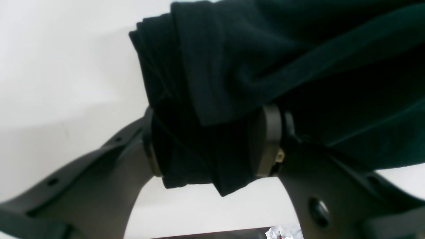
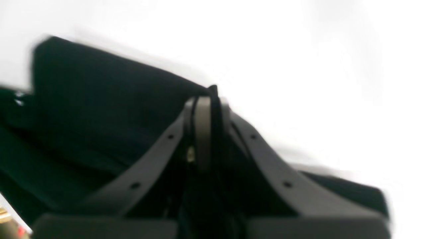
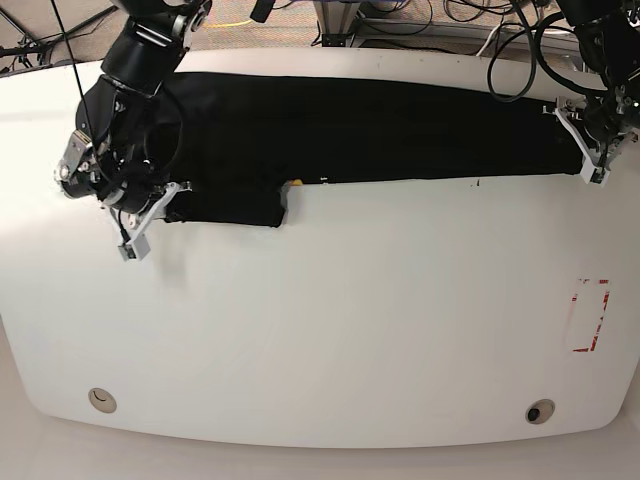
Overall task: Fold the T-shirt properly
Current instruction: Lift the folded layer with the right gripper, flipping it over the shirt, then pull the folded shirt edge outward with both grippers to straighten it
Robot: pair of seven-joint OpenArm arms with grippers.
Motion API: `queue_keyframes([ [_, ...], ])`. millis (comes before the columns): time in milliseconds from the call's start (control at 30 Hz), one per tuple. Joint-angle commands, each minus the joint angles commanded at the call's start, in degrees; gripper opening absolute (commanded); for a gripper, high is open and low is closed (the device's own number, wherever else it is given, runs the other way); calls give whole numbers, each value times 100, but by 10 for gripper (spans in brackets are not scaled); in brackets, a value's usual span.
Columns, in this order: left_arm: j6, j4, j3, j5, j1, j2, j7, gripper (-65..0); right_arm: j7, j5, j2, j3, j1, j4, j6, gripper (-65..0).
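The black T-shirt point(image 3: 380, 130) lies as a long folded band across the far half of the white table point(image 3: 330, 320). A small orange-yellow bit of print point(image 3: 293, 184) peeks out at its front edge. My left gripper point(image 3: 586, 150) is at the band's right end. In the left wrist view it point(image 1: 209, 146) is open over the black cloth point(image 1: 265, 66). My right gripper point(image 3: 170, 202) is at the band's left end. In the right wrist view it point(image 2: 211, 109) is shut on a thin edge of the cloth point(image 2: 99, 99), with some motion blur.
A red-and-white rectangular mark point(image 3: 588, 315) is on the table at the right. Two round holes point(image 3: 100, 400) point(image 3: 540, 412) sit near the front edge. Cables point(image 3: 500, 40) hang behind the table's far edge.
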Motion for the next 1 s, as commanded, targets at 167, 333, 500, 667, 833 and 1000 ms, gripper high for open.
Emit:
queue_keyframes([
  [167,0,0,0,0,0,0,0,-325,-536,9,-9,273,-237,765,0,-650],
  [333,0,0,-9,132,0,-9,0,-325,-624,721,9,484,-818,1178,0,-650],
  [500,0,0,0,413,-35,97,0,-325,-633,1521,18,615,-1363,1222,0,-650],
  [667,0,0,-9,413,-18,123,-9,-325,-633,1943,18,668,-1873,1503,0,-650],
  [833,0,0,-9,413,-18,123,-9,-325,-633,2268,9,818,-2242,1723,0,-650],
  [1000,0,0,-9,413,-18,123,-9,-325,-598,2180,26,958,-2400,1591,0,-614],
])
